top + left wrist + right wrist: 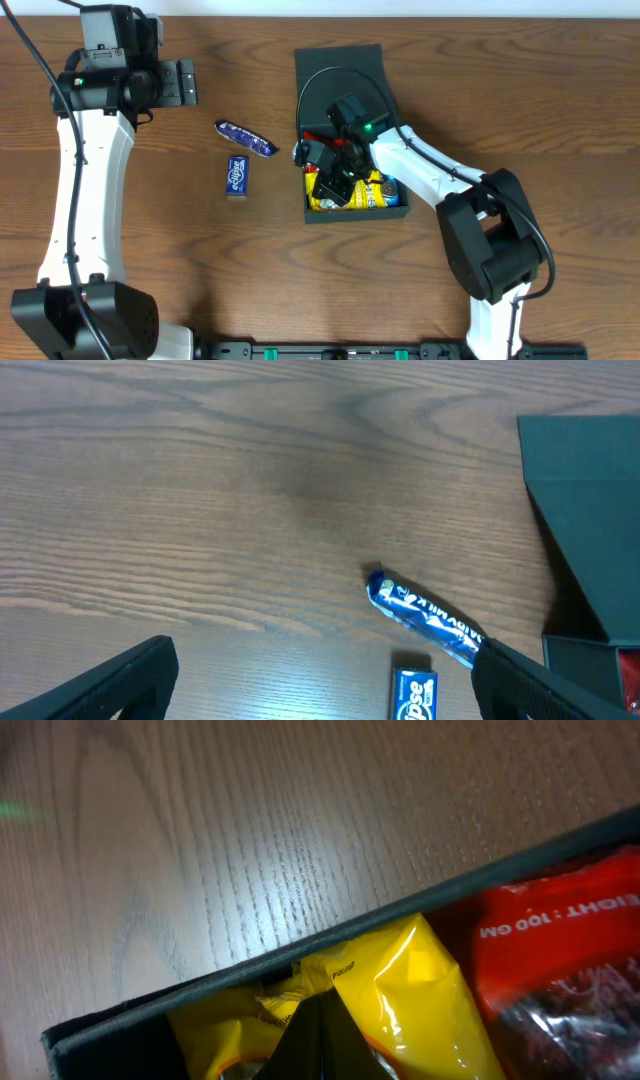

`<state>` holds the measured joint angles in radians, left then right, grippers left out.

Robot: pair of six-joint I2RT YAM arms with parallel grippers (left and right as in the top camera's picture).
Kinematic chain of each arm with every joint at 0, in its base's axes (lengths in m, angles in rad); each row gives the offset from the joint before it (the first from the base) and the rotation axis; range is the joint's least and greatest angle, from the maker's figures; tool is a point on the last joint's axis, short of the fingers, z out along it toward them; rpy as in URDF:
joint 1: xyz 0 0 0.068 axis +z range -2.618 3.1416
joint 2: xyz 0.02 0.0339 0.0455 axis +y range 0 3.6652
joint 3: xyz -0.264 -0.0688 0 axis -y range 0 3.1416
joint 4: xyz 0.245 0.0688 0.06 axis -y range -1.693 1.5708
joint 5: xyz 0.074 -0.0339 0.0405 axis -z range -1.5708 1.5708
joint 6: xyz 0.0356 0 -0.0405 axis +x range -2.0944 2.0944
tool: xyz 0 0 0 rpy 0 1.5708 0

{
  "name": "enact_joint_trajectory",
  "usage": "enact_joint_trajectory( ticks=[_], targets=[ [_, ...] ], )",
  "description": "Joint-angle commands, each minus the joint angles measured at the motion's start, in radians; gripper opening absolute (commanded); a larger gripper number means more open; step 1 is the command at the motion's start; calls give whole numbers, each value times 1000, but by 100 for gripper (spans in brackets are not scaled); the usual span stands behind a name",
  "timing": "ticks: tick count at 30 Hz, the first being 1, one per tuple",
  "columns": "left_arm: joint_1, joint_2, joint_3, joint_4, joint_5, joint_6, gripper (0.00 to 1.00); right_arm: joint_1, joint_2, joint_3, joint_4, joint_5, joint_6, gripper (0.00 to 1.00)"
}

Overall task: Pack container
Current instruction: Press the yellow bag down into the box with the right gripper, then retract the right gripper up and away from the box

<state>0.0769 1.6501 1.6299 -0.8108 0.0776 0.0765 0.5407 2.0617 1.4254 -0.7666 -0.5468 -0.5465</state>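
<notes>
The dark green container sat just right of centre in the overhead frame, lid flipped back toward the top. The right tool was down inside it, clenched over a yellow packet beside a red packet — pinching the wrapper or not, I couldn't tell. The left tool hung released at upper left (fingers spread wide). A blue candy bar and a small blue pack lay on the desk left of the container.
</notes>
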Motion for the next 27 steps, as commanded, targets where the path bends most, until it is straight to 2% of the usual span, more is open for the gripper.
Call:
enact_joint_trajectory(
  ticks=[1, 5, 9, 17, 22, 27],
  targets=[
    [2, 5, 9, 0, -7, 6, 95, -9, -19, 60, -2, 4, 45, 1],
    [2, 5, 9, 0, -7, 6, 95, -35, -125, 148, -15, -51, 45, 1],
    [2, 5, 9, 0, -7, 6, 95, -71, -221, 179, 10, -19, 51, 1],
    [2, 7, 9, 0, -6, 6, 95, -199, -259, 177, 27, 224, 346, 1],
    [2, 27, 8, -1, 13, 6, 95, -274, -249, 175, 11, 234, 442, 1],
    [1, 73, 8, -1, 109, 6, 95, -335, -248, 175, -9, 233, 547, 1]
  ],
)
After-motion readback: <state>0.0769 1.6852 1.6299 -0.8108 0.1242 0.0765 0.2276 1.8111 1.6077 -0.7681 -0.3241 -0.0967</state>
